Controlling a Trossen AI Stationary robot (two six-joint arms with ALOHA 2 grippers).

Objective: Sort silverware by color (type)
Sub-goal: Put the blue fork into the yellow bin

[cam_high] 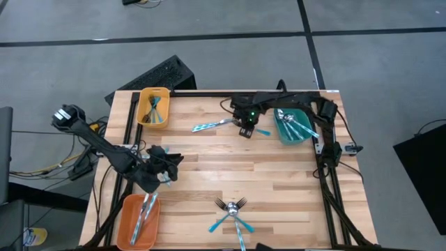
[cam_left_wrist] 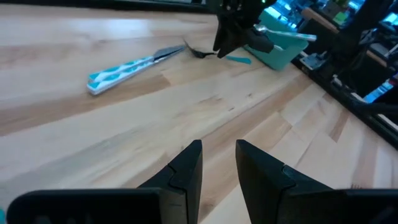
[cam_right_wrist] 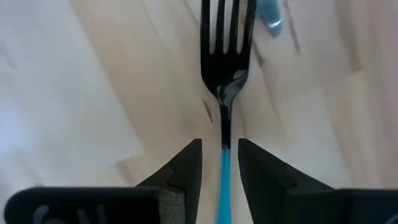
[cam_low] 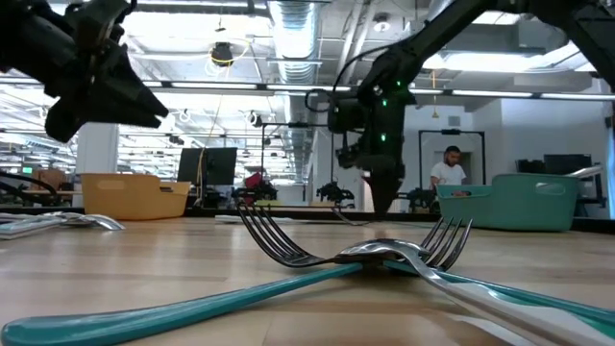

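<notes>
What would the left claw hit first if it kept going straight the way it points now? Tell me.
Probably nothing close: in its wrist view the left claw faces bare table. Farther on, slightly off that line, are the right claw and the fork under it. Depth is hard to judge.

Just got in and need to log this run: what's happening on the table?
A two-armed robot is sorting cutlery into trays. The right claw is down over a fork near the teal tray, its fingers on either side of the blue handle. A knife lies just beside it. The left claw hangs empty over the table behind the orange tray, which already holds pieces, as does the yellow tray. Two forks and a spoon wait at the near edge.
</notes>
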